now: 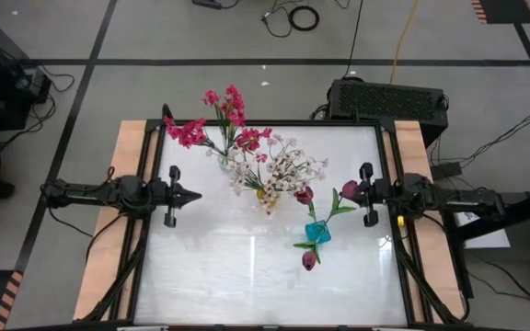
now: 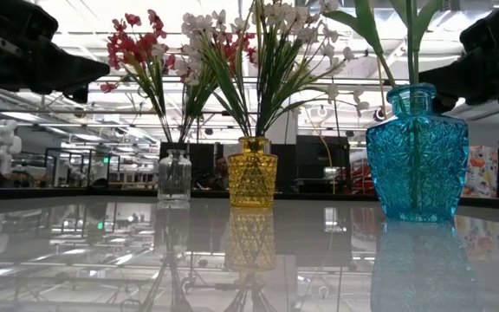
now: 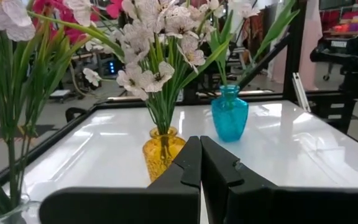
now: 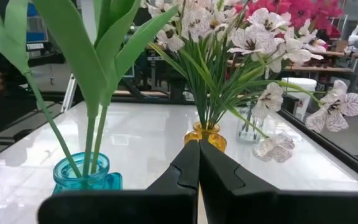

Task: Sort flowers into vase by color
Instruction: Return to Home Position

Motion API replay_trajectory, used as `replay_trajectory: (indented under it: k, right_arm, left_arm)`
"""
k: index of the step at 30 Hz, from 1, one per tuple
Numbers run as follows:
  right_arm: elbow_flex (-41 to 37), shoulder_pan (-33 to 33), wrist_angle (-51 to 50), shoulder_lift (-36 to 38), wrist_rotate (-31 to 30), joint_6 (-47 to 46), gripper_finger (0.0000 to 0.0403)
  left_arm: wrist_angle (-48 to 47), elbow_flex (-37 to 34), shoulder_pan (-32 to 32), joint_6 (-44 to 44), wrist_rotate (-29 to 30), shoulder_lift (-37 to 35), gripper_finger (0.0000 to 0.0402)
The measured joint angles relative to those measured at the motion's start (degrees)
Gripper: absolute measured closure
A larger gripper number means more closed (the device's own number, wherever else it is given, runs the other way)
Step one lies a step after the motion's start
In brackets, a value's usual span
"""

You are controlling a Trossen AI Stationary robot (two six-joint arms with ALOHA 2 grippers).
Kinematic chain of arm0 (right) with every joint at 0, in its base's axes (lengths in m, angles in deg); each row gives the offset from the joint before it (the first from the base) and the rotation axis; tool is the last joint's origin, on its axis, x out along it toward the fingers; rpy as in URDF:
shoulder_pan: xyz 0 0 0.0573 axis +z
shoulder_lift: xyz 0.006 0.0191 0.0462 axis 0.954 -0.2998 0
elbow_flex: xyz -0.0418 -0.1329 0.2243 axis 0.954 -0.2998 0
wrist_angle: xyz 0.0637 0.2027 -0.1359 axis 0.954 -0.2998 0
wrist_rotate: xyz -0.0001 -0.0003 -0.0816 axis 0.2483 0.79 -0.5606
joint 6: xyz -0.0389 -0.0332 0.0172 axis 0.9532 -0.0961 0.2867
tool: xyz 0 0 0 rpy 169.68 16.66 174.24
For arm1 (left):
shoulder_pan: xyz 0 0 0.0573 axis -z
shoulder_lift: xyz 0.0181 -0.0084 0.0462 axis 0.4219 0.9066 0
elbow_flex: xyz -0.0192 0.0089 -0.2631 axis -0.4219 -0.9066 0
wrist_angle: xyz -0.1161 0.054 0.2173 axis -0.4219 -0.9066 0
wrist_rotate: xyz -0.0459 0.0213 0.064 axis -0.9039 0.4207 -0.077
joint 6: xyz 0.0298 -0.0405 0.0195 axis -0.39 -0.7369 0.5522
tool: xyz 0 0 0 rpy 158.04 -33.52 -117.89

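Note:
Three vases stand on the white table. A clear glass vase (image 2: 174, 176) holds magenta-pink flowers (image 1: 212, 118). A yellow vase (image 2: 252, 172) holds white blossoms (image 1: 281, 167). A blue vase (image 2: 416, 156) holds dark maroon tulip buds (image 1: 308, 260) on green stems. My left gripper (image 1: 194, 195) hovers shut at the table's left side, pointing toward the vases. My right gripper (image 1: 344, 191) hovers shut at the right side, close beside a maroon bud (image 1: 350, 189). Both are also seen shut in their wrist views, left (image 3: 200, 163) and right (image 4: 198, 163).
A black frame (image 1: 274, 124) borders the table, with wooden strips (image 1: 122, 202) along the left and right sides. A black box (image 1: 386, 99) sits beyond the far right corner. The near half of the table (image 1: 247, 285) is bare white surface.

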Motion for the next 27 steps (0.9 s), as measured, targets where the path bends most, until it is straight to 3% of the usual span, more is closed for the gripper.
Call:
replay_trajectory:
  k: [27]
  right_arm:
    - [0.0, 0.0, -0.2, 0.0, -1.0, 0.9, 0.0403]
  left_arm:
    - [-0.9, 0.0, -2.4, 3.2, -2.8, -0.5, 0.0401]
